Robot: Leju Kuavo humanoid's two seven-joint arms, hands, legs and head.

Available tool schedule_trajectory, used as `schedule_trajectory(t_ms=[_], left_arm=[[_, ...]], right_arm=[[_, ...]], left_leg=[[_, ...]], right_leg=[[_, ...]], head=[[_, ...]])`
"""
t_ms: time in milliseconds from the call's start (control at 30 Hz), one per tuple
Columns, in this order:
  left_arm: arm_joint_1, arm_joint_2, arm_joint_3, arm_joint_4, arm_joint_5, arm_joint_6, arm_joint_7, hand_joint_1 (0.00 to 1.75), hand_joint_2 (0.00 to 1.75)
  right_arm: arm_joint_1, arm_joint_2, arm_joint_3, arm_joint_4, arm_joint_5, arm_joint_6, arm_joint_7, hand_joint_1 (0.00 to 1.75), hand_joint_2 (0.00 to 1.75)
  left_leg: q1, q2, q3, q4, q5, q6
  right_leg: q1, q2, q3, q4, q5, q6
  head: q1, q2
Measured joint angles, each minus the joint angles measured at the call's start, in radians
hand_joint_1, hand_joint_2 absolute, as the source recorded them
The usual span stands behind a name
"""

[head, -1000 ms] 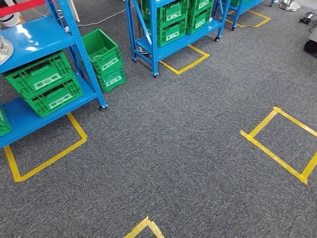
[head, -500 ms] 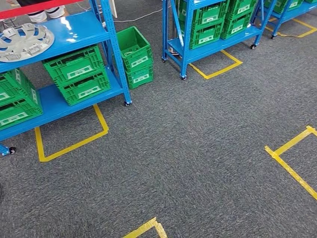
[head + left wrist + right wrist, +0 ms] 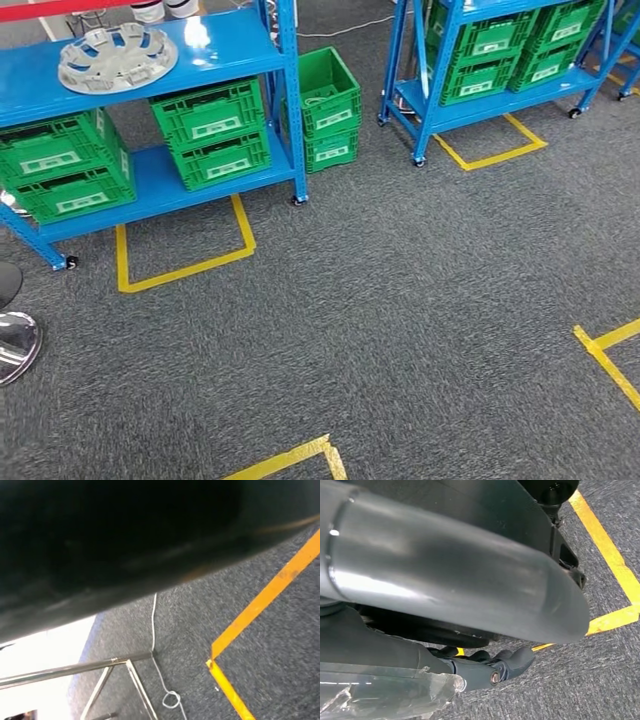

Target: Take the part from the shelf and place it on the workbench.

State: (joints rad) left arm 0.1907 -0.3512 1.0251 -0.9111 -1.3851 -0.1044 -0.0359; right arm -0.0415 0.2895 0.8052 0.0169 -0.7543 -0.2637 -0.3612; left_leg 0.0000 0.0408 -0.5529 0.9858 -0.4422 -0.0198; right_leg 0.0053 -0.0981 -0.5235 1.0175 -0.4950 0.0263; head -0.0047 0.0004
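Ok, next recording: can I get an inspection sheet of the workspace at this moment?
Surface: grey carpet with yellow tape squares.
Job's things: round grey part lying on the top of the blue shelf.
Clutter: green crates on the lower shelf; two more stacked crates on the floor beside it.
Grippers: right robot hand hangs above the carpet; grip unclear.
Cables: white cable lying on the carpet.
Surroundings: second blue shelf holding crates.
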Motion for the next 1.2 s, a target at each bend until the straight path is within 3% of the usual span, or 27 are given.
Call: schedule_trajectory(t_ms=[67, 133, 200, 233, 267, 300, 367, 433, 500, 533, 600, 667, 733, 767, 833, 900, 967, 1033, 1100, 1167, 1200], left_arm=[[0.002, -0.001, 0.001, 0.000, 0.000, 0.000, 0.000, 0.00, 0.00], [0.000, -0.002, 0.002, 0.001, 0.000, 0.000, 0.000, 0.00, 0.00], [-0.002, -0.002, 0.002, 0.001, 0.000, 0.000, 0.000, 0.00, 0.00], [-0.002, -0.002, 0.002, 0.001, 0.000, 0.000, 0.000, 0.00, 0.00], [-0.002, -0.002, 0.002, 0.001, 0.000, 0.000, 0.000, 0.00, 0.00], [-0.002, -0.002, 0.002, 0.002, 0.000, 0.000, 0.000, 0.00, 0.00], [-0.003, -0.001, 0.002, 0.002, 0.000, 0.000, 0.000, 0.00, 0.00], [-0.003, -0.001, 0.002, 0.002, 0.000, 0.000, 0.000, 0.00, 0.00], [-0.001, 0.000, 0.003, 0.003, 0.000, 0.000, 0.000, 0.00, 0.00], [0.001, 0.000, 0.005, 0.003, -0.001, 0.000, 0.000, 0.00, 0.00], [0.000, 0.000, 0.008, 0.004, -0.003, 0.000, 0.000, 0.00, 0.00], [-0.003, 0.000, 0.009, 0.004, -0.005, -0.001, 0.000, 0.00, 0.00], [-0.003, 0.000, 0.009, 0.006, -0.006, -0.001, 0.000, 0.00, 0.00], [-0.003, 0.000, 0.010, 0.007, -0.006, -0.001, 0.000, 0.00, 0.00], [-0.002, 0.000, 0.011, 0.007, -0.006, -0.001, 0.000, 0.00, 0.00], [-0.005, 0.001, 0.011, 0.007, -0.006, -0.001, 0.000, 0.00, 0.00], [-0.008, 0.000, 0.011, 0.008, -0.006, -0.001, -0.001, 0.00, 0.00], [-0.007, 0.000, 0.014, 0.008, -0.008, -0.001, -0.001, 0.00, 0.00], [-0.006, -0.002, 0.016, 0.008, -0.009, 0.000, -0.002, 0.00, 0.00], [-0.007, -0.002, 0.016, 0.008, -0.007, 0.004, -0.007, 0.00, 0.00], [-0.008, -0.002, 0.016, 0.009, -0.003, 0.009, -0.011, 0.00, 0.00]], right_arm=[[0.000, 0.000, 0.001, 0.000, -0.001, -0.001, 0.000, 0.00, 0.00], [-0.001, 0.000, 0.003, 0.000, 0.001, -0.001, -0.002, 0.00, 0.00], [-0.001, 0.000, 0.005, 0.000, 0.003, 0.000, -0.002, 0.00, 0.00], [-0.001, -0.001, 0.005, 0.000, 0.003, 0.000, -0.002, 0.00, 0.00], [-0.002, -0.001, 0.005, 0.000, 0.003, 0.000, -0.002, 0.00, 0.00], [-0.002, -0.001, 0.005, 0.000, 0.003, 0.000, -0.001, 0.00, 0.00], [-0.003, 0.000, 0.005, 0.000, 0.003, 0.000, -0.001, 0.00, 0.00], [-0.004, 0.000, 0.005, 0.000, 0.003, 0.001, -0.001, 0.00, 0.00], [-0.005, 0.000, 0.005, 0.000, 0.003, 0.001, -0.001, 0.00, 0.00], [-0.005, 0.000, 0.005, 0.000, 0.003, 0.002, -0.001, 0.00, 0.00], [-0.004, 0.000, 0.005, 0.000, 0.003, 0.002, -0.002, 0.00, 0.00], [-0.003, 0.000, 0.005, 0.000, 0.002, 0.002, -0.002, 0.00, 0.00], [-0.001, 0.000, 0.005, 0.000, 0.002, 0.001, -0.001, 0.00, 0.00], [-0.001, 0.000, 0.005, 0.000, 0.002, 0.001, -0.001, 0.00, 0.00], [-0.001, 0.000, 0.006, 0.000, 0.002, 0.001, -0.001, 0.00, 0.00], [0.000, 0.000, 0.006, 0.000, 0.002, 0.001, -0.001, 0.00, 0.00], [0.000, 0.000, 0.006, 0.000, 0.001, 0.000, -0.001, 0.00, 0.00], [0.000, 0.000, 0.006, 0.000, -0.001, -0.001, 0.000, 0.00, 0.00], [0.000, -0.001, 0.006, 0.000, -0.002, 0.001, -0.007, 0.00, 0.00], [0.000, -0.001, 0.006, 0.000, 0.001, 0.007, -0.018, 0.00, 0.00], [-0.001, -0.001, 0.006, 0.000, 0.002, 0.009, -0.021, 0.00, 0.00]], left_leg=[[0.005, -0.017, 0.002, -0.004, 0.005, 0.011], [0.009, -0.034, 0.002, -0.007, 0.008, 0.020], [0.009, -0.055, 0.001, -0.006, 0.008, 0.024], [0.009, -0.067, 0.001, -0.006, 0.008, 0.024], [0.009, -0.080, 0.002, -0.006, 0.009, 0.024], [0.010, -0.093, 0.003, -0.006, 0.009, 0.023], [0.010, -0.119, 0.004, -0.003, 0.008, 0.016], [0.009, -0.138, -0.001, -0.001, 0.009, 0.004], [0.012, -0.155, -0.008, -0.003, 0.015, -0.008], [0.013, -0.149, -0.011, -0.001, 0.014, -0.013], [0.011, -0.108, -0.033, 0.045, -0.016, -0.022], [0.009, -0.064, -0.093, 0.171, -0.082, -0.027], [0.010, -0.055, -0.146, 0.281, -0.121, -0.029], [0.010, -0.054, -0.148, 0.286, -0.110, -0.028], [0.008, -0.037, -0.096, 0.187, -0.047, -0.022], [0.002, 0.005, -0.030, 0.057, 0.001, -0.013], [-0.003, 0.022, -0.008, 0.009, 0.005, -0.003], [-0.001, 0.001, -0.008, 0.003, 0.006, 0.008], [0.004, -0.015, -0.006, -0.001, 0.010, 0.020], [0.007, -0.027, -0.006, -0.002, 0.012, 0.028], [0.007, -0.034, -0.006, -0.002, 0.011, 0.030]], right_leg=[[-0.003, 0.027, -0.004, 0.021, -0.018, 0.012], [-0.005, 0.075, -0.050, 0.123, -0.076, 0.021], [-0.006, 0.092, -0.114, 0.257, -0.131, 0.023], [-0.006, 0.093, -0.131, 0.287, -0.133, 0.023], [-0.006, 0.095, -0.130, 0.277, -0.114, 0.023], [-0.008, 0.100, -0.108, 0.227, -0.079, 0.022], [-0.014, 0.137, -0.044, 0.084, -0.013, 0.021], [-0.018, 0.169, -0.011, 0.009, 0.005, 0.017], [-0.016, 0.160, -0.007, 0.004, 0.004, 0.005], [-0.016, 0.150, -0.005, 0.004, 0.007, -0.001], [-0.017, 0.127, -0.003, 0.001, 0.011, -0.013], [-0.014, 0.100, -0.004, 0.000, 0.010, -0.020], [-0.011, 0.073, -0.004, 0.000, 0.008, -0.024], [-0.011, 0.060, -0.003, 0.000, 0.006, -0.024], [-0.010, 0.039, 0.002, 0.000, 0.003, -0.023], [-0.004, 0.021, 0.004, 0.002, -0.004, -0.015], [0.002, 0.006, 0.005, 0.000, -0.011, -0.005], [0.002, -0.006, 0.015, -0.003, -0.016, 0.004], [0.000, 0.027, 0.005, 0.036, -0.046, 0.015], [-0.002, 0.077, -0.051, 0.154, -0.111, 0.023], [-0.003, 0.088, -0.085, 0.222, -0.139, 0.025]], head=[[0.004, 0.000], [0.011, 0.000], [0.014, 0.000], [0.014, 0.000], [0.014, 0.000], [0.015, 0.000], [0.015, 0.000], [0.015, 0.000], [0.014, 0.000], [0.014, 0.000], [0.008, 0.000], [0.001, 0.000], [0.001, 0.000], [0.001, 0.000], [0.001, 0.000], [0.000, 0.000], [0.001, 0.000], [0.002, 0.000], [0.006, 0.000], [0.012, 0.000], [0.013, 0.000]])
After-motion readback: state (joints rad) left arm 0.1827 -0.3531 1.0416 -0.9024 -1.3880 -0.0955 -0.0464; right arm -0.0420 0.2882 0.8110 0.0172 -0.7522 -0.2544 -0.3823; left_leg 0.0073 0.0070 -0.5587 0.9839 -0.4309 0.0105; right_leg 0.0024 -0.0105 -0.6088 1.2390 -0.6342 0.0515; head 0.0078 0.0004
